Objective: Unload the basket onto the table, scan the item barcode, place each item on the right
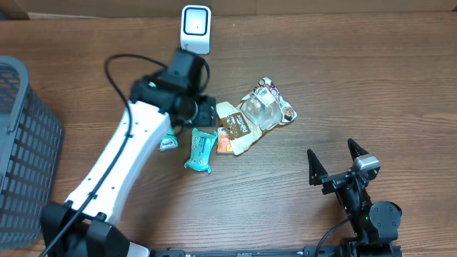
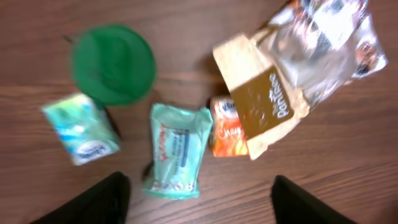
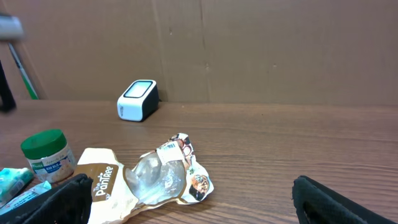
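Well off to the left of the left gripper (image 1: 203, 112) you have a grey mesh basket (image 1: 20, 150), sitting at the edge of the wooden table (image 1: 371, 86). Beyond the gripper, a brown cardboard wall (image 3: 261, 50) rises along the table's far side.

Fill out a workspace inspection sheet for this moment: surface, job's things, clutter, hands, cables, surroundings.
Surface: wooden table, no spills seen.
Job's things: white scanner at the far edge; teal packet, orange packet, brown-and-clear bag, green-lidded jar and small blue-green pack clustered mid-table.
Clutter: nothing seen.
Hands: left hand open above the cluster, holding nothing; right hand open, apart from it.
Cables: black cable loops beside the left arm, off the goods.
Surroundings: grey basket at the table's left edge; cardboard wall behind.
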